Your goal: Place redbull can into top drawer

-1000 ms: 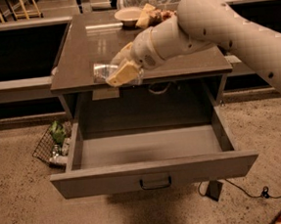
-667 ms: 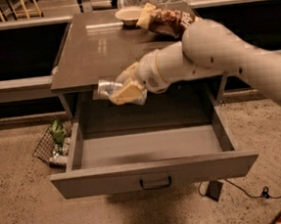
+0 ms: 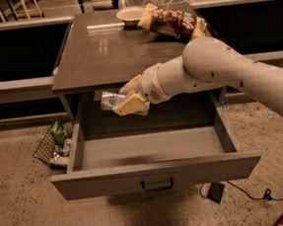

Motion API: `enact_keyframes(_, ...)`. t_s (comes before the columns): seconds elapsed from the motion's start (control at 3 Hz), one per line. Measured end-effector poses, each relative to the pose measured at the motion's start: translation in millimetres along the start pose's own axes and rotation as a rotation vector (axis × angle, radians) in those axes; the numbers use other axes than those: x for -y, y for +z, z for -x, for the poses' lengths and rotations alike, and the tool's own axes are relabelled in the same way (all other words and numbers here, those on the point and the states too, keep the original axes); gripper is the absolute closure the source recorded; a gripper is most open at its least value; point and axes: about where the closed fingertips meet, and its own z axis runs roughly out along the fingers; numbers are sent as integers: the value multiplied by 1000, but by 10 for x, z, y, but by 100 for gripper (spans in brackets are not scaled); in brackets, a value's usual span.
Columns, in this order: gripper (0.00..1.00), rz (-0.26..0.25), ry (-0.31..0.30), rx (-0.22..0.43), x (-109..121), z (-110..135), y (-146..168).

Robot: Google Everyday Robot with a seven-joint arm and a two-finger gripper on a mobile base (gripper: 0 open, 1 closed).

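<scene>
Gripper (image 3: 125,100) clenched on the redbull can (image 3: 108,100). The can lies sideways in the grip, its silver end poking toward the drawer's left wall.

- Both hang over the rear left of the top drawer (image 3: 103,181), just below the tabletop (image 3: 101,54) edge and well above the drawer floor.
- Drawer stands pulled out, handle (image 3: 157,184) toward the camera.
- Chip bag (image 3: 170,21) and bowl (image 3: 129,15) sit on the tabletop behind the drawer, out of your path.

Your step is the lowering:

- Ease toward the front panel first, so the wrist clears the tabletop edge.
- Then sink straight down.
- Let go only when the can is close to the floor. On its side it will likely roll, so keep it off the left wall.
</scene>
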Motion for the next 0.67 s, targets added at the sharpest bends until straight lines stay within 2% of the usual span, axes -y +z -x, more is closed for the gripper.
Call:
enact_keyframes(0.33, 100, 6, 18, -10, -7, -91, 56)
enact_keyframes(0.67, 100, -21, 72, -35, 15, -451, 60)
